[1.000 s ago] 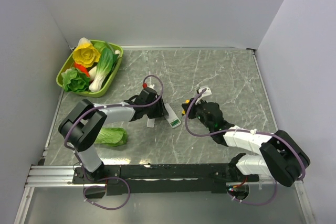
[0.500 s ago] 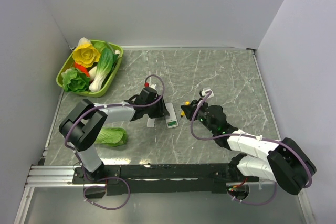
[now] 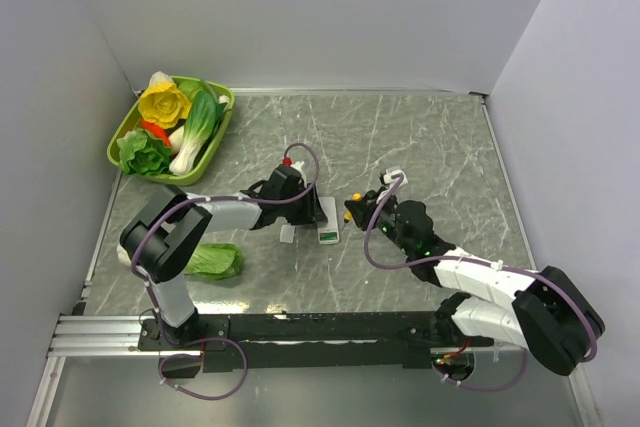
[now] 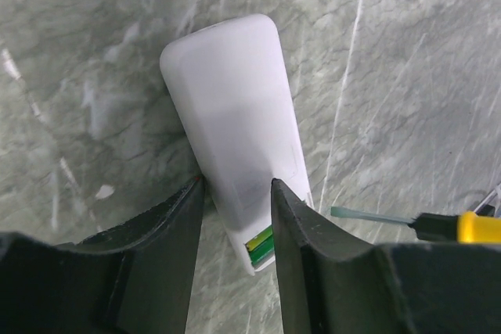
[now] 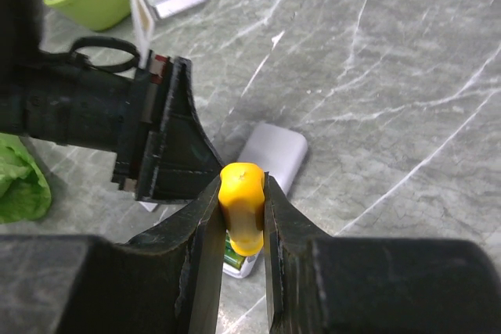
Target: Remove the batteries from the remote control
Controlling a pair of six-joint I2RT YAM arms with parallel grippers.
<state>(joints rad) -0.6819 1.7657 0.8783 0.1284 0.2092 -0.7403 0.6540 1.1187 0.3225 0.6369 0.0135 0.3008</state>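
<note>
Bright, even light, soft shadows; blurred foreground in wrist views

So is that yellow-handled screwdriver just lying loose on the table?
No, the right end effector is clamped on the yellow handle of the screwdriver, beside the white remote control that the left end effector grips.

Since 1.0 s ago: you turned the remote control (image 3: 325, 219) in the left gripper (image 3: 312, 215) from a slant to nearly straight, and its green end shifted slightly left. Your right arm (image 3: 470, 272) drew back slightly, with the elbow nearer the table's front edge.
</note>
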